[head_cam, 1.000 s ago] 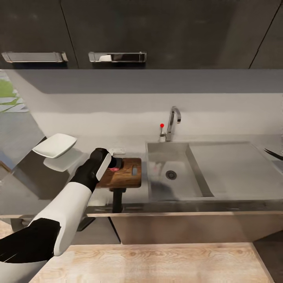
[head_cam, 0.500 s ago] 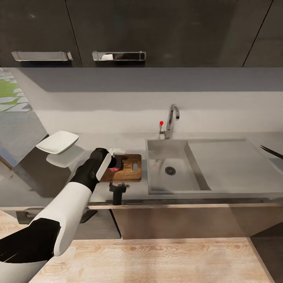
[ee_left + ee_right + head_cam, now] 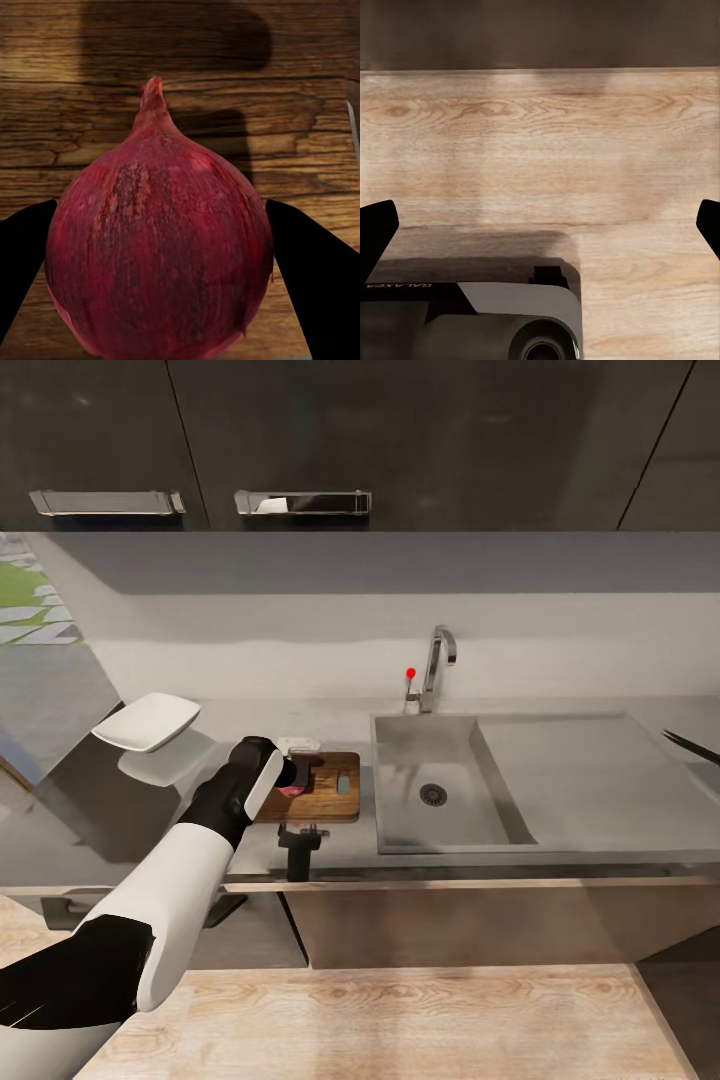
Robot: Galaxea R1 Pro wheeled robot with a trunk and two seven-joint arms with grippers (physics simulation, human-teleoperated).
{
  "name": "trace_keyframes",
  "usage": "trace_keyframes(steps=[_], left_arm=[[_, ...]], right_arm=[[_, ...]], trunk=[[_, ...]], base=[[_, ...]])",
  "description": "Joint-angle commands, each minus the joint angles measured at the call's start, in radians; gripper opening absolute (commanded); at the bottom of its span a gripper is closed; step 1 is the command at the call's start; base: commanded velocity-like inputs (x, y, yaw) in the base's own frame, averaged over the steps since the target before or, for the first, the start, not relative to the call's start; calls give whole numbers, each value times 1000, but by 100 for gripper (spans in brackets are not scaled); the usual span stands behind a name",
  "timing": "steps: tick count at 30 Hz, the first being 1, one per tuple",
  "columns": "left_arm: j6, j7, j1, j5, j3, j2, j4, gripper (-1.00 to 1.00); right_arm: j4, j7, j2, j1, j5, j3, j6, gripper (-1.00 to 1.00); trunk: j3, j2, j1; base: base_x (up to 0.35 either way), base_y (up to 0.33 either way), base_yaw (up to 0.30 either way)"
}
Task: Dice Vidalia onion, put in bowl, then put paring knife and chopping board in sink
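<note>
Nothing moved since half a second ago: left gripper (image 3: 161,247) still clamps Vidalia onion (image 3: 159,251) over chopping board (image 3: 318,797); release pending.

I'm seeing the Vidalia onion (image 3: 157,247), a dark red bulb with a papery skin and a short pointed tip, sitting over the brown wooden chopping board (image 3: 325,800), which is lying flat on the grey bench (image 3: 300,722) just left of the sink (image 3: 520,780) with its slot handle hole toward the basin. The steel basin is showing its round drain and flat drainboard, with the chrome faucet behind it. The white bowl (image 3: 147,721) is resting well left of the board.
</note>
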Motion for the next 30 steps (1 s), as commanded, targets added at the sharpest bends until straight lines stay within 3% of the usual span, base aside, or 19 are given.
trace_keyframes(steps=[1,30], left_arm=[[3,10,-1,11,-2,1,0,-100],[3,10,-1,11,-2,2,-20,-100]], right_arm=[[1,-3,0,-1,10,-8,-3,100],[1,-3,0,-1,10,-8,-3,100]], trunk=[[-2,-2,1],[-15,-2,1]], base=[[0,0,0],[25,0,0]])
